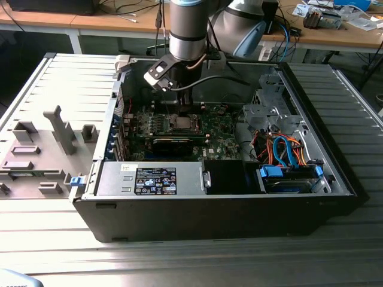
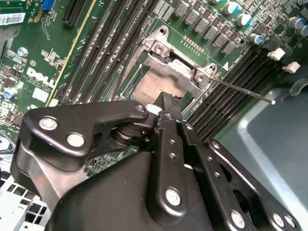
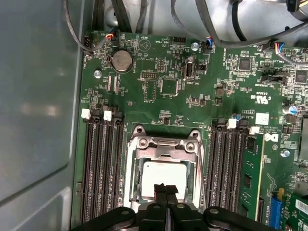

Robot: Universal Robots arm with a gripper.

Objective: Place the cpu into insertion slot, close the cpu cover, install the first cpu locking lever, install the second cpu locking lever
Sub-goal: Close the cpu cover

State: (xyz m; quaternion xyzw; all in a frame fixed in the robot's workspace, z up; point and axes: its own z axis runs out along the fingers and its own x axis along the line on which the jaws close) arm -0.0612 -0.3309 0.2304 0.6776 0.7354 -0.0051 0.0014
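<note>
**A:** What is here?

**B:** An open computer case (image 1: 209,215) lies on a slatted metal table (image 1: 179,263). The arm's claw (image 3: 166,190) hangs over the motherboard (image 3: 163,86). Its two fingertips are pressed together with nothing between them. They are just above or touching the cpu (image 3: 161,174); I cannot tell which.

**A:** Where is the cpu?

**B:** It sits in its socket. Its silver top shows through the window of the cpu cover (image 3: 163,144), which lies flat over it. In the second wrist view, a thin locking lever (image 2: 240,90) sticks out free.

**A:** What could go wrong?

**B:** In my judgement, an off-centre push could scrape the chip or skid onto the memory slots (image 3: 101,163) beside it. With the lever unlatched, the cover could lift.

**A:** Is there any writing?

**B:** There is white print on the board and a printed sticker (image 1: 154,179) on the power supply.
</note>
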